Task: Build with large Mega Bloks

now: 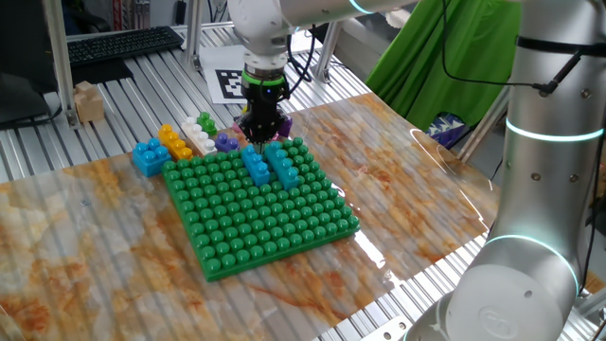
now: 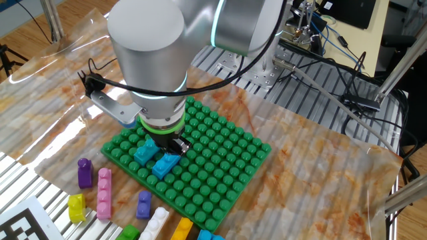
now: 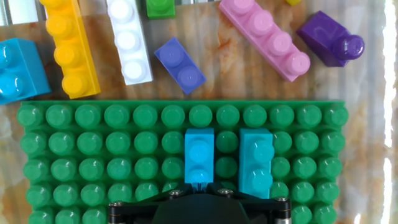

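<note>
A blue brick (image 3: 199,155) and a teal brick (image 3: 255,162) sit side by side on the green baseplate (image 3: 93,155), near its edge facing the loose bricks. My gripper (image 3: 199,185) is over the blue brick's near end, fingers closed and empty. In one fixed view the gripper (image 1: 256,140) stands upright above the blue brick (image 1: 256,169), next to the teal one (image 1: 282,167). The other fixed view shows the gripper (image 2: 175,145), the blue brick (image 2: 165,165) and the teal brick (image 2: 145,153). The fingertips are hidden by the hand.
Loose bricks lie beyond the baseplate's edge: a blue (image 3: 22,65), a yellow (image 3: 68,50), a white (image 3: 129,40), a green (image 3: 160,7), a violet (image 3: 180,65), a pink (image 3: 264,37), a purple (image 3: 329,43). A small yellow one (image 2: 77,207) lies further out.
</note>
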{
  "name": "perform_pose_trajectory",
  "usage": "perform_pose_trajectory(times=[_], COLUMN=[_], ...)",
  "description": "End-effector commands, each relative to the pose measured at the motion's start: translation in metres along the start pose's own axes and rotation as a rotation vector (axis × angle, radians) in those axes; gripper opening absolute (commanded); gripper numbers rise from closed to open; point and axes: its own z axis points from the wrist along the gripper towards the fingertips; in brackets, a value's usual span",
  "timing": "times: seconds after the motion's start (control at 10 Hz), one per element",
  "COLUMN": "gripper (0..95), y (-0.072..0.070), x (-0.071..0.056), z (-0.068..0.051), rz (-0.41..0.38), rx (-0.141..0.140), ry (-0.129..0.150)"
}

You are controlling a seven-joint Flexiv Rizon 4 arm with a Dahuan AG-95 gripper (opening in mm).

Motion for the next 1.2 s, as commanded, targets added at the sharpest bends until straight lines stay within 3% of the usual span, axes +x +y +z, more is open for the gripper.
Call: perform_pose_trajectory(times=[0.1, 0.4, 0.8, 1.0, 1.2], gripper=[0.0, 0.0, 0.0, 0.0, 0.0], y=[0.003, 0.007, 0.004, 0.002, 0.002], x=[-0.005, -0.01, -0.014, -0.013, -0.011], z=[0.004, 0.031, 0.019, 0.008, 0.002], rz=[-0.002, -0.002, 0.011, 0.014, 0.017], rx=[-0.019, -0.014, -0.02, -0.017, -0.013], ry=[0.006, -0.003, 0.013, 0.035, 0.037])
